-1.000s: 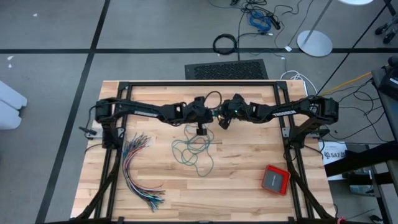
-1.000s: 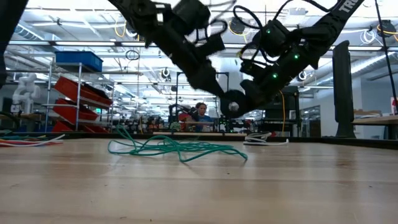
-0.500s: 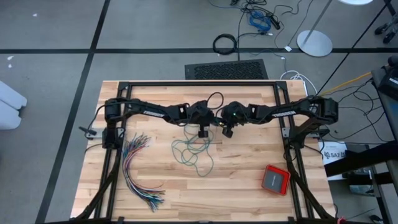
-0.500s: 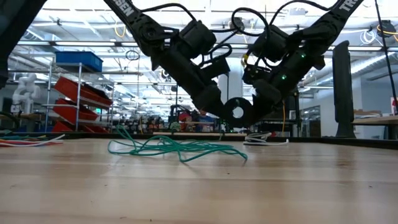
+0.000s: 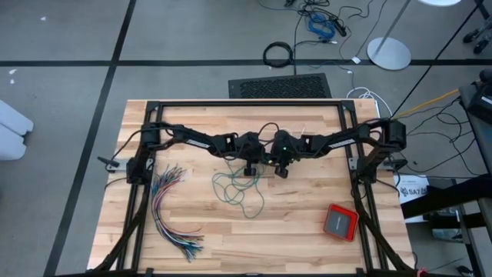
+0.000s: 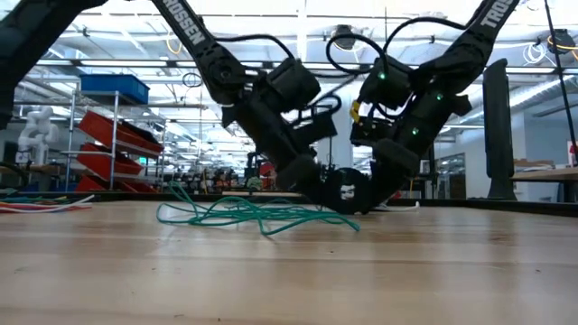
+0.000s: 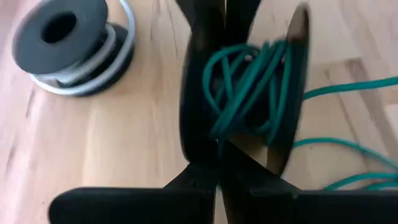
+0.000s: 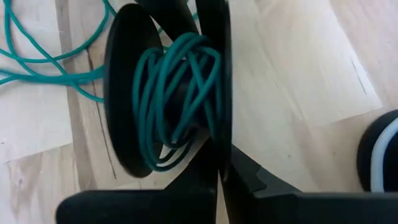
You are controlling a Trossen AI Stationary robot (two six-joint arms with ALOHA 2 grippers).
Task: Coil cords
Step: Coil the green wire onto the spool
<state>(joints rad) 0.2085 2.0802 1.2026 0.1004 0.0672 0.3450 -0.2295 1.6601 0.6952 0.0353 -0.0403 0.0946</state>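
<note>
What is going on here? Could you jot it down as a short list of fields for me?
Setting: wooden table, seen from above, level and both wrists
Left gripper: shut on the flange of a black spool, mid table
Right gripper: shut on the same flange
Spool: low over the table, partly wound with teal-green cord
Loose cord: tangled heap in front of the grippers
Second spool: black, wound with a whitish cord, lying nearby
Others: bundle of coloured wires, red box

many-coloured wire bundle [image 5: 171, 209], red box [image 5: 340, 221]
</note>
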